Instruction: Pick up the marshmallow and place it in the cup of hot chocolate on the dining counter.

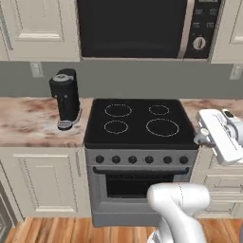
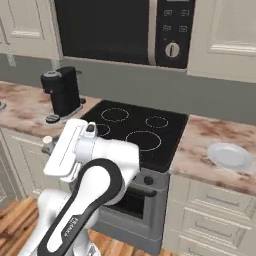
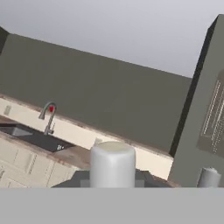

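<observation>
Dining-counter items sit apart from the jaws, whose state I cannot tell; past them lie a sink (image 3: 30, 136) and faucet (image 3: 48, 117)

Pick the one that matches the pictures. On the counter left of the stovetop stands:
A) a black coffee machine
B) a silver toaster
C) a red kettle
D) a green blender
A: a black coffee machine stands on the marbled counter just left of the black stovetop, and it shows again in the right base view, beside the burners.
</observation>
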Robot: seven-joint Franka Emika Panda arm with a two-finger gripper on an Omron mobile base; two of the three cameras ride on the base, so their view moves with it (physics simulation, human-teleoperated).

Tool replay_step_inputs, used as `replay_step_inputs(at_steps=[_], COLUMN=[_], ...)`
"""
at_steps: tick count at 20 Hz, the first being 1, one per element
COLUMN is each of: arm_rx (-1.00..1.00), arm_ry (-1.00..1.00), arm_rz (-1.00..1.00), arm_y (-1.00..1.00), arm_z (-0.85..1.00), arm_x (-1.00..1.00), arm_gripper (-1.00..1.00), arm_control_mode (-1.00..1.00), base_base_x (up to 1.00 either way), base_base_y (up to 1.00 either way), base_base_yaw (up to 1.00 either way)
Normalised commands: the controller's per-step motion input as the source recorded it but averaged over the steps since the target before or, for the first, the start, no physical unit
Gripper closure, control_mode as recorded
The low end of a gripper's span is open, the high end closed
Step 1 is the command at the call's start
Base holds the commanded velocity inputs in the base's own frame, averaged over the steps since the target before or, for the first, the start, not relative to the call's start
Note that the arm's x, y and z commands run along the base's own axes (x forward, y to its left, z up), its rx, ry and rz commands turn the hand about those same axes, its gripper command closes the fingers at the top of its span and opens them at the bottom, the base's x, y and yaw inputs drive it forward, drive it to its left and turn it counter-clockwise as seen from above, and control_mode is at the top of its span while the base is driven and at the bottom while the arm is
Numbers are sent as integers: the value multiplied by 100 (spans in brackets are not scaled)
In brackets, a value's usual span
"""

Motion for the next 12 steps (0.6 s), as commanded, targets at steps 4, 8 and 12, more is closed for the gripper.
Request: replay_step_inputs(at_steps=[4, 8, 12], arm_rx=[0, 0, 0], arm_ry=[0, 0, 0], arm_rz=[0, 0, 0], arm_y=[0, 0, 0], arm_z=[0, 0, 0], arm_x=[0, 0, 0], arm_gripper=[100, 100, 100], arm_control_mode=[100, 100, 100], base_base_x=[0, 0, 0], base_base_y=[56, 29, 32], base_base_yaw=[92, 99, 98])
